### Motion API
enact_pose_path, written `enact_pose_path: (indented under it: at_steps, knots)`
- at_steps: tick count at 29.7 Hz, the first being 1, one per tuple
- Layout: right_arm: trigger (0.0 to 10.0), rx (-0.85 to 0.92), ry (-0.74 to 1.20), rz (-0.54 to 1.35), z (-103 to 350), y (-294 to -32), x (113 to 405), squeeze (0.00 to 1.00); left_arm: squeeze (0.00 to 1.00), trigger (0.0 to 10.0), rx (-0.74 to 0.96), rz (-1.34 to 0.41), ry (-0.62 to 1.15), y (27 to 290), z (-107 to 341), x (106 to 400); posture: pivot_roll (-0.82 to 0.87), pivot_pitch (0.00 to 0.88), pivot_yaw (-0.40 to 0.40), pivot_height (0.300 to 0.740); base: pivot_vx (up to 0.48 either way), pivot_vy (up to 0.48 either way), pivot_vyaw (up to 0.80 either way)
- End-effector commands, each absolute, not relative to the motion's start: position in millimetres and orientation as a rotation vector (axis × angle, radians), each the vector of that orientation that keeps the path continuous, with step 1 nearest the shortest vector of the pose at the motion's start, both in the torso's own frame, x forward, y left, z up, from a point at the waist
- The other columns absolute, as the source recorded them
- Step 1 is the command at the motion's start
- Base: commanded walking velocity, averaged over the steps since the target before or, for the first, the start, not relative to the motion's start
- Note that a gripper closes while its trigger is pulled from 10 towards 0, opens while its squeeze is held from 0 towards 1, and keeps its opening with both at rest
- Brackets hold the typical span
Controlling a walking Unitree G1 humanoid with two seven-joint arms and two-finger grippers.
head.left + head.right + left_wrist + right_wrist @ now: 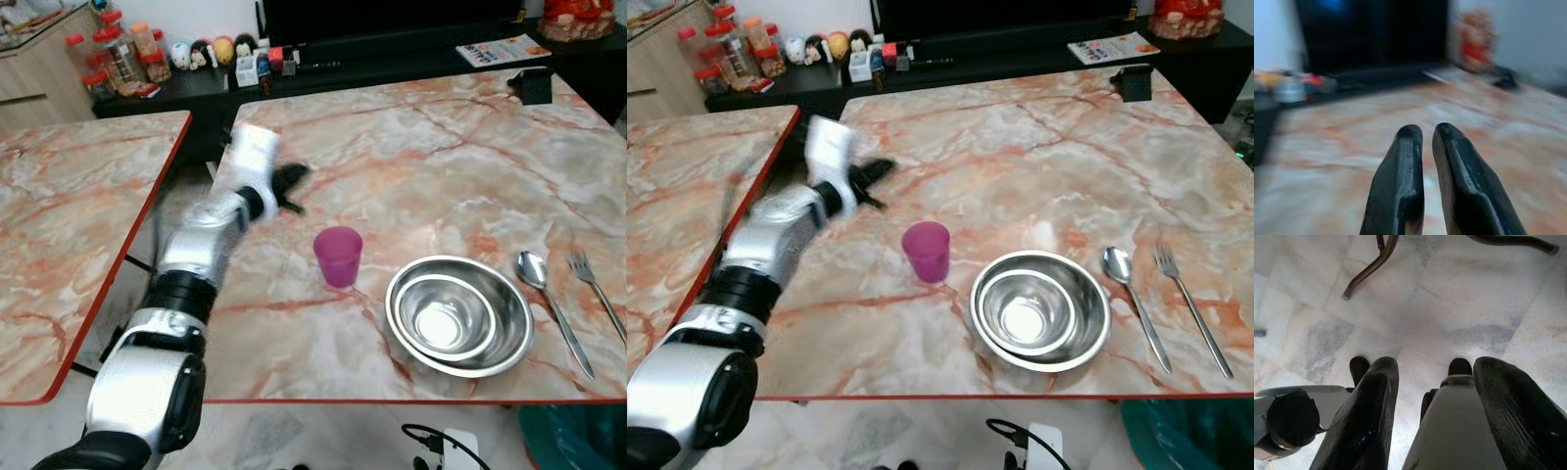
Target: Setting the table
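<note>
A purple plastic cup [338,256] stands upright on the marble table [441,157], left of two nested steel bowls [458,315]. A spoon [551,304] and a fork [596,290] lie to the right of the bowls. My left gripper [292,186] hovers blurred over the table, behind and left of the cup and apart from it; its fingers [1400,181] are shut with nothing between them. My right gripper [1432,377] hangs idle over the floor, its fingers spread open.
A second marble table [69,206] stands to the left across a narrow gap. A dark sideboard [323,64] behind holds jars, figurines and a magazine. A small black object [534,86] sits at the table's far right. A cable and white part are on my right gripper.
</note>
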State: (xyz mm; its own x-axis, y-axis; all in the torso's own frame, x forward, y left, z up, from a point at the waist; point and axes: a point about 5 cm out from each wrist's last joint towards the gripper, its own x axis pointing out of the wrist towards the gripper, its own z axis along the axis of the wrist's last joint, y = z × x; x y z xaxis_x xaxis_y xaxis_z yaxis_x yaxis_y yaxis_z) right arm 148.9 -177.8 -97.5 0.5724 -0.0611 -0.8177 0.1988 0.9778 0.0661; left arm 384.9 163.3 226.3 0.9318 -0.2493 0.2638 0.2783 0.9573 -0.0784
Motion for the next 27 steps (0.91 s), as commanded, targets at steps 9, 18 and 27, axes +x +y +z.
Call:
enact_pose_path:
  at_steps: [9,18,27]
  knots:
    - [10.0,0.133,0.965,-0.123,-97,-179,153,0.00,0.00,10.0,-0.006,0.287,-0.208,279,140,306,0.06,0.035,0.097,0.740,0.000,0.000,0.00]
    - [10.0,0.122,0.958,-0.111,-95,-178,156,0.00,0.00,10.0,0.069,0.530,0.001,318,71,246,0.06,0.029,0.101,0.740,0.000,0.000,0.00]
    - [10.0,0.128,0.969,-0.123,-97,-178,152,0.00,0.00,10.0,0.083,0.484,0.294,311,11,215,0.04,0.007,0.117,0.740,0.000,0.000,0.00]
